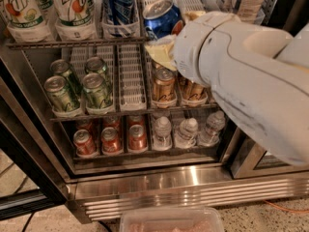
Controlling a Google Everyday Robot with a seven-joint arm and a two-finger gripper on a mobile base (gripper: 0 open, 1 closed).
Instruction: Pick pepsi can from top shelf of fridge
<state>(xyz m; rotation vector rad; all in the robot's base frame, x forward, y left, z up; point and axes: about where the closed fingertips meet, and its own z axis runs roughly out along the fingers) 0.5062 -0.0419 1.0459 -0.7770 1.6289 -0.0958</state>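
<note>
The pepsi can (161, 17), dark blue with a silver lid, is tilted at the front edge of the top shelf (72, 43) of the fridge (169, 187). My gripper (170, 32), at the end of the big white arm coming in from the right, is shut on the can. One cream finger (158, 51) lies under the can and the other (194, 15) at its upper right. A blue can with white diagonal streaks (118, 4) stands in the lane tray just left of it.
7UP bottles (24, 8) stand at the top left. On the middle rack are green cans (60, 93), a white lane tray (131, 79) and copper cans (164, 86). Red cans (111, 139) and water bottles (186, 129) are below. A plastic tub (171, 221) sits at the bottom edge.
</note>
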